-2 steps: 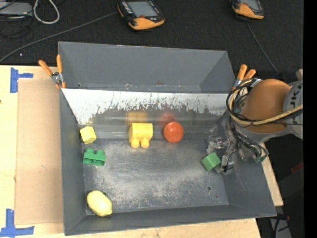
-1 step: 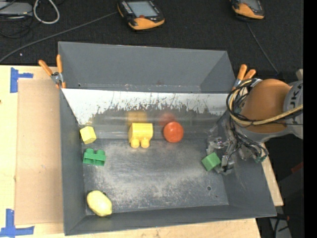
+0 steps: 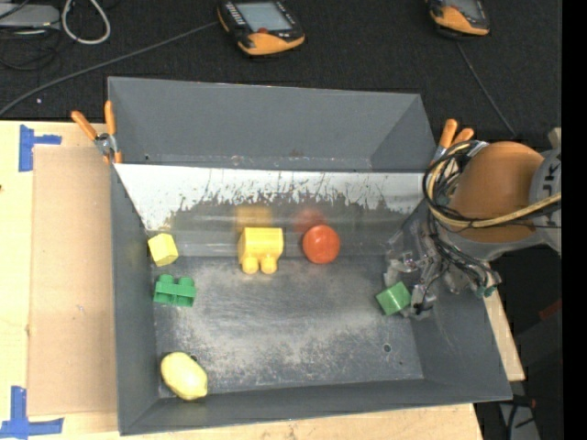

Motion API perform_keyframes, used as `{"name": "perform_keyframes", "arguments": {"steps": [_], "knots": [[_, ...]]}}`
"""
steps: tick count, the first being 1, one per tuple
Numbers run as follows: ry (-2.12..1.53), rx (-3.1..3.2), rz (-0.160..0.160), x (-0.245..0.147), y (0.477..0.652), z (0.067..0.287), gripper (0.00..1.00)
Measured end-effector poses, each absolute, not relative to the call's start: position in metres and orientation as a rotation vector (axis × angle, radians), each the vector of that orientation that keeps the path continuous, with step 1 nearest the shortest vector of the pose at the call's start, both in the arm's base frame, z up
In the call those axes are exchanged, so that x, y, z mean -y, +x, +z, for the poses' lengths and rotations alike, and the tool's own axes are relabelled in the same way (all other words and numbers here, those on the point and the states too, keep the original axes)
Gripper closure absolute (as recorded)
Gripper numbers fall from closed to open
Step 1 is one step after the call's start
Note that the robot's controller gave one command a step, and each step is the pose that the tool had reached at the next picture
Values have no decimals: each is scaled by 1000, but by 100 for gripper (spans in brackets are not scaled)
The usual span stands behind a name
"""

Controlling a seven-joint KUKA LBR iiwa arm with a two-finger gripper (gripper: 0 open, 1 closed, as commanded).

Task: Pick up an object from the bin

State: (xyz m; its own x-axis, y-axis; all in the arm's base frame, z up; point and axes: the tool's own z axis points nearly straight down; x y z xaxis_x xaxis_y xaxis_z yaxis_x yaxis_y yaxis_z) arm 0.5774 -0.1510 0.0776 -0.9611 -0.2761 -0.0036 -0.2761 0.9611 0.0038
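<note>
My gripper is low at the right side of the bin, under the arm's orange cover. A small green block lies right against its left side, by the bin's right wall. Whether the block is gripped or only touched cannot be made out. An orange-red ball rests on the bin floor some way to the left of the gripper, near the back wall. A yellow block with two pegs stands just left of the ball.
Further left lie a small yellow cube and a green brick. A yellow lemon-shaped thing sits in the front left corner. The arm and its cables hang over the bin's right rim.
</note>
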Motion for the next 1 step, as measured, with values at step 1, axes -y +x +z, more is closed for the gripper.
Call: {"name": "perform_keyframes", "arguments": {"steps": [1], "knots": [[-439, -3110, 8, 150, 577, 95, 100]]}}
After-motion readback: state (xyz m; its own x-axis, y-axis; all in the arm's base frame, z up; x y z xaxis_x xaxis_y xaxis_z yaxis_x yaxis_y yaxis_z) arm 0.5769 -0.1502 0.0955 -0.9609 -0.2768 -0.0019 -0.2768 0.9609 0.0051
